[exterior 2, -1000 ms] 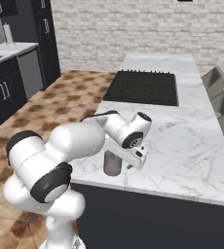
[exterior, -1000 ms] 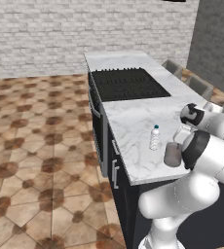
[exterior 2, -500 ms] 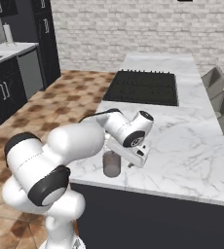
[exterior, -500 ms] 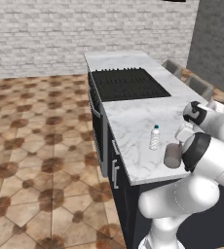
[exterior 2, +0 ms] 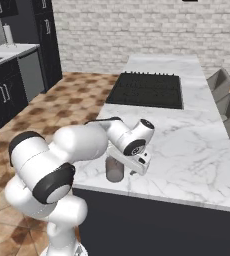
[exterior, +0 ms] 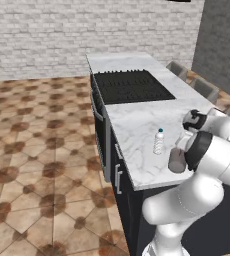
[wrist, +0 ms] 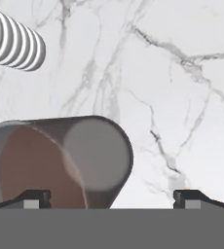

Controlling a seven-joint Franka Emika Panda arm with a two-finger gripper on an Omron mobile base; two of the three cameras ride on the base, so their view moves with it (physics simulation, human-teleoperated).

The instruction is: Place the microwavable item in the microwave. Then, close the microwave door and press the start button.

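Lowered closer over the cup [wrist: 60,160] on the marble surface [exterior 2: 197,150]; end effector [wrist: 111,197] spread fully wide, gripping nothing. Bottle [exterior: 158,141] just beside the cup.

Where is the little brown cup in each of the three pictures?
Left base view: the cup stands near the counter's front edge, beside the robot's arm, lower right of the water bottle.
Right base view: the cup stands by the front edge, half behind the arm.
Hand view: the cup is at lower left.
Shared landmark: the white marble counter.
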